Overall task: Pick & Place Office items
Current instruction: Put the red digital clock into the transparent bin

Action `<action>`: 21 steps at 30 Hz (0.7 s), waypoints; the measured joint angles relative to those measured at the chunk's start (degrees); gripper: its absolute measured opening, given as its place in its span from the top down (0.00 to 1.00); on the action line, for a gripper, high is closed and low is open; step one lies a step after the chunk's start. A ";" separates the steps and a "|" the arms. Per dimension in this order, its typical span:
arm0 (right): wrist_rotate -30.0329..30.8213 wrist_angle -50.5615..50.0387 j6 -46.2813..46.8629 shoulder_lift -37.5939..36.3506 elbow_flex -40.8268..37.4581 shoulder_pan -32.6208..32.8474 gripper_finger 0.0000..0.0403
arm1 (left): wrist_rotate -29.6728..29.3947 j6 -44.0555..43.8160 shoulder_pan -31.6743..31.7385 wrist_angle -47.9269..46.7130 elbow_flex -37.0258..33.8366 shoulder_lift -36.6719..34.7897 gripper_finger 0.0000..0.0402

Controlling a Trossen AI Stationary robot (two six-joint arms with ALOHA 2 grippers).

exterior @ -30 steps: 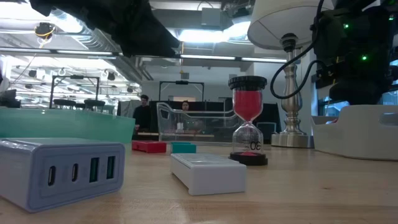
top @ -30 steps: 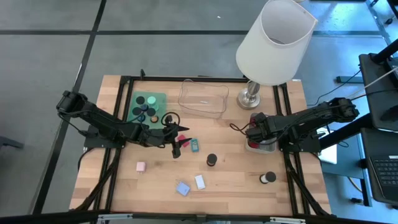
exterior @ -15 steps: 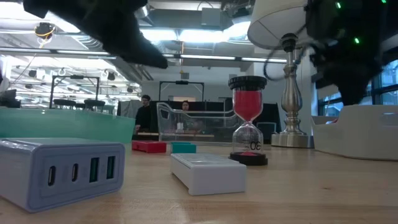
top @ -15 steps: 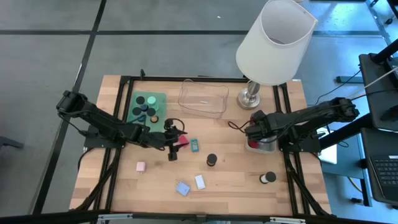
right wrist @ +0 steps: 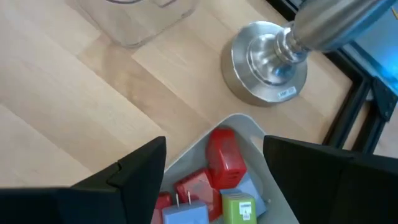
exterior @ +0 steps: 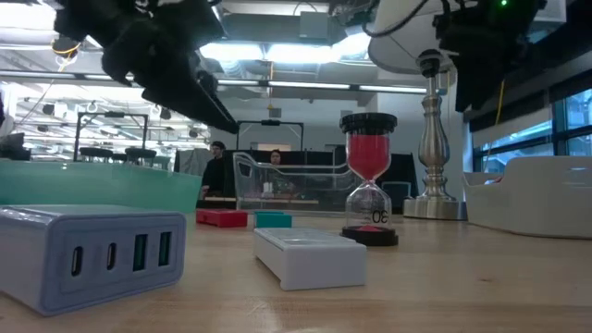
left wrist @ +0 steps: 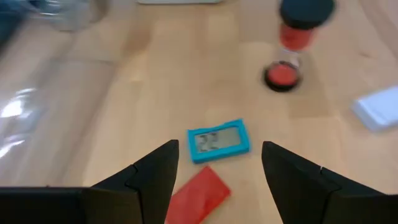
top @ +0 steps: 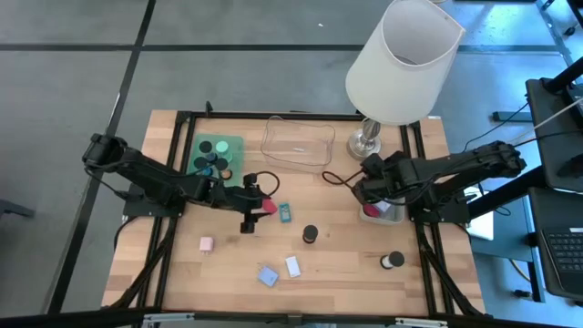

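My left gripper (top: 258, 209) (left wrist: 219, 148) hangs open over the table's middle. A red block (left wrist: 198, 195) (top: 268, 206) lies flat on the wood between its fingers, untouched, and a teal clock block (left wrist: 218, 141) (top: 284, 212) lies just past it. My right gripper (top: 364, 189) (right wrist: 214, 144) is open above the grey tray (right wrist: 245, 124) (top: 380, 211), which holds red, blue and green pieces. A pink block (top: 207, 244), a light-blue block (top: 267, 276) and a white block (top: 292, 266) lie nearer the near edge.
A red hourglass (exterior: 369, 176) (top: 310, 234) stands right of the teal block, and a black disc (top: 393, 261) sits near the right. The green tray (top: 217, 157) with black discs, the clear tray (top: 297, 144) and the big white lamp (top: 402, 64) line the far side.
My left gripper has drawn back a little toward the table's left edge and come down toward the red block. My right gripper has risen from the grey tray and shifted slightly toward the far edge. No item on the table has moved.
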 joint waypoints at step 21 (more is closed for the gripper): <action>0.72 1.44 -3.41 -0.02 0.21 0.69 0.32 | 16.49 25.08 12.35 -0.72 -0.02 13.25 0.41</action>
